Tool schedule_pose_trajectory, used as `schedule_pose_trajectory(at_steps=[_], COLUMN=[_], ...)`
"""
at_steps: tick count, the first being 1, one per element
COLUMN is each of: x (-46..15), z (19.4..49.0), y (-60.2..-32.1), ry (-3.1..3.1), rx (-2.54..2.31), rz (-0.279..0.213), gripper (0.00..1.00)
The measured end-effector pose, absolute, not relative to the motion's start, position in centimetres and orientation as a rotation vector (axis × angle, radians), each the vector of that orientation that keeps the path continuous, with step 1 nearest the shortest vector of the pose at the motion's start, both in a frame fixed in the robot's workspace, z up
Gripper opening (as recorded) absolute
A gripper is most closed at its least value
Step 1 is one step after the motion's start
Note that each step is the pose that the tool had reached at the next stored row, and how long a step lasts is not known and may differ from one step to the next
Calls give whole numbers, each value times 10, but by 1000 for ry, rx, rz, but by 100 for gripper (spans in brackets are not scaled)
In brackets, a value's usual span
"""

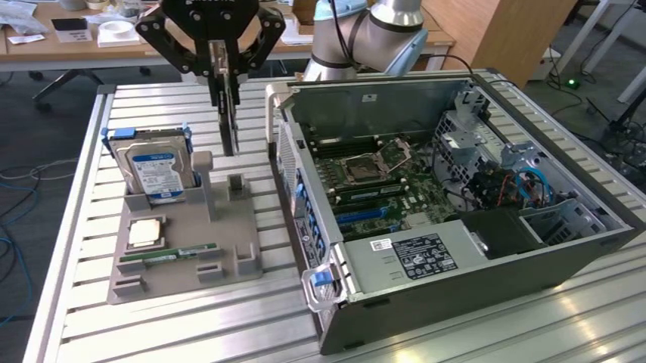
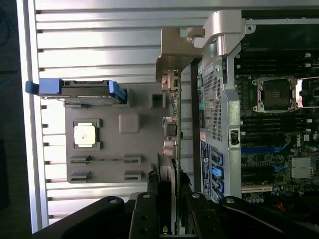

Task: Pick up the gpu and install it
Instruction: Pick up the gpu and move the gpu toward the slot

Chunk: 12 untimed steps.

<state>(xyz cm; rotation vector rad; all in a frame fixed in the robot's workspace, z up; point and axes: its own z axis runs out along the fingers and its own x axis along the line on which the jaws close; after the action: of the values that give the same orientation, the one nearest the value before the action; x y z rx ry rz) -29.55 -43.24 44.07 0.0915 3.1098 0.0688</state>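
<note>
now the gripper (image 1: 224,72) pinches the gpu (image 1: 228,125) by its upper edge. the card hangs upright, edge-on, above the grey holder tray (image 1: 181,249) on the counter (image 1: 151,325), between the blue-labelled hard drive (image 1: 153,170) and the open computer case (image 1: 454,227) on the exterior view's right.

We record the gripper (image 1: 224,66) pointing straight down, its black fingers (image 1: 260,41) closed in from both sides and clamped on the gpu (image 1: 228,121), which hangs upright beneath them. The arm (image 1: 376,34) stands behind, toward the exterior view's right.
</note>
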Motion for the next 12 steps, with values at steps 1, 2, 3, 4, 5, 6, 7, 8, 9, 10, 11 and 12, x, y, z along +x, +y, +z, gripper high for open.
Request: schedule_pose_trajectory(at_steps=[1, 2, 3, 4, 5, 6, 7, 8, 9, 10, 11, 12], x=[-296, -296, -296, -296, -296, -296, -296, -296, -296, -296, -296, -296], z=[441, 441, 441, 441, 441, 441, 441, 441, 441, 441, 441, 441], y=[-432, -432, -432, -432, -432, -432, -432, -432, -432, -432, -432, -432], ry=[3110, 3110, 3110, 3110, 3110, 3110, 3110, 3110, 3110, 3110, 3110, 3110], rx=[92, 92, 92, 92, 92, 92, 92, 92, 92, 92, 92, 92], rz=[69, 69, 69, 69, 69, 68, 68, 68, 69, 69, 68, 68], gripper=[26, 26, 26, 26, 26, 26, 26, 26, 26, 26, 26, 26])
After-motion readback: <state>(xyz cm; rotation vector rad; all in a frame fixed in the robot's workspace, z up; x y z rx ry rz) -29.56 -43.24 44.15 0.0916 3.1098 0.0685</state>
